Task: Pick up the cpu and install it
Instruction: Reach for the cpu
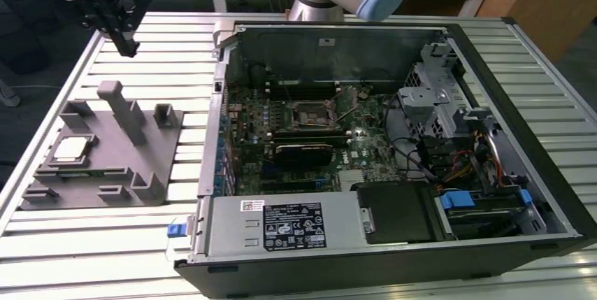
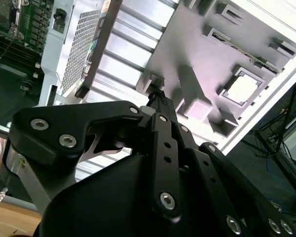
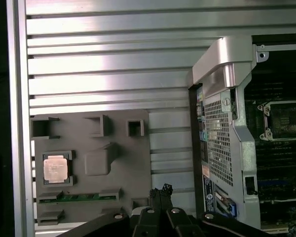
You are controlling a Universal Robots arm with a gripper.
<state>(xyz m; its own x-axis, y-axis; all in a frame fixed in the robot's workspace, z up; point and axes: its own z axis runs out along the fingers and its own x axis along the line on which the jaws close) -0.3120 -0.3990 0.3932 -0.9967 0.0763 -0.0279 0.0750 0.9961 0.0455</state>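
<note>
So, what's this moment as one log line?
gripper: shut, empty, apart from cpu | cpu: resting in grey fixture | motherboard socket: empty

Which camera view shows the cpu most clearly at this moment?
The first wrist view: it looks straight down on the cpu, so its whole square top shows, seated in the grey holder. The exterior view shows the cpu slanted, at the exterior view's left. The second wrist view shows it obliquely, as a glaring pale square.
</note>
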